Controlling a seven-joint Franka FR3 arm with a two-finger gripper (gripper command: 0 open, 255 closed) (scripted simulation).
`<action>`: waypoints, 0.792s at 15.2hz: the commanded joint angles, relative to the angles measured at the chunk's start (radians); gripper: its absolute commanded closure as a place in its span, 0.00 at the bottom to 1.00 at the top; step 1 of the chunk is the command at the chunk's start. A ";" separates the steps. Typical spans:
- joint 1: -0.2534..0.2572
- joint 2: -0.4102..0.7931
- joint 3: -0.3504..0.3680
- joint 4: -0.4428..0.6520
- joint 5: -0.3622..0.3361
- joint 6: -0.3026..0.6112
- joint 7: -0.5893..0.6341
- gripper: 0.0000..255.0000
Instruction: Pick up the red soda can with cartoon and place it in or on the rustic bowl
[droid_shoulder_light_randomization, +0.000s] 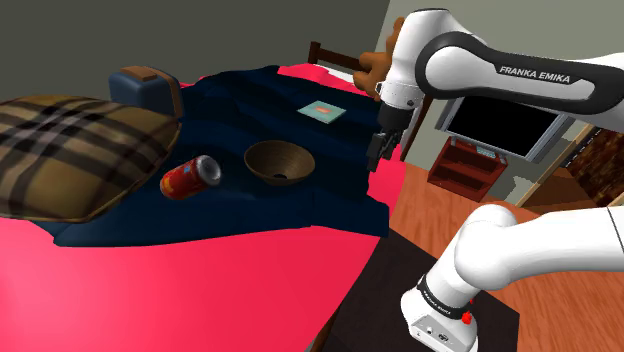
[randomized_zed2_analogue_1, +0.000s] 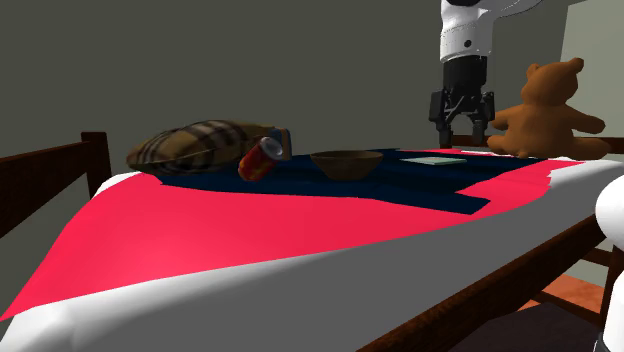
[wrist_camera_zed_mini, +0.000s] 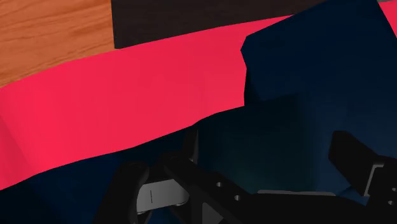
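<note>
The red soda can (droid_shoulder_light_randomization: 190, 177) lies on its side on the dark blue blanket (droid_shoulder_light_randomization: 230, 215), its silver top facing the brown bowl (droid_shoulder_light_randomization: 279, 162). The bowl stands upright and empty a short way to the can's right in the shoulder view. In the second exterior view the can (randomized_zed2_analogue_1: 261, 159) is left of the bowl (randomized_zed2_analogue_1: 347, 163). My gripper (droid_shoulder_light_randomization: 380, 155) hangs open above the blanket's edge, to the right of the bowl and well away from the can. Its fingers stand apart with nothing between them (randomized_zed2_analogue_1: 461, 135). In the wrist view the gripper (wrist_camera_zed_mini: 273, 156) looks down on blue blanket and red bedspread.
A plaid pillow (droid_shoulder_light_randomization: 70, 150) and a blue bag (droid_shoulder_light_randomization: 150, 90) lie beyond the can. A teal booklet (droid_shoulder_light_randomization: 322, 111) rests on the blanket behind the bowl. A teddy bear (randomized_zed2_analogue_1: 540, 110) sits near the gripper. Wooden bed rails (randomized_zed2_analogue_1: 50, 170), a black screen (droid_shoulder_light_randomization: 500, 125) and a red shelf (droid_shoulder_light_randomization: 460, 165) border the bed.
</note>
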 joint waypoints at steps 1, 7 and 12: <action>0.000 0.000 0.000 0.000 0.000 0.000 0.000 0.00; 0.052 0.121 0.076 0.050 0.051 0.161 0.030 0.00; 0.085 0.230 0.139 0.115 0.071 0.282 0.054 0.00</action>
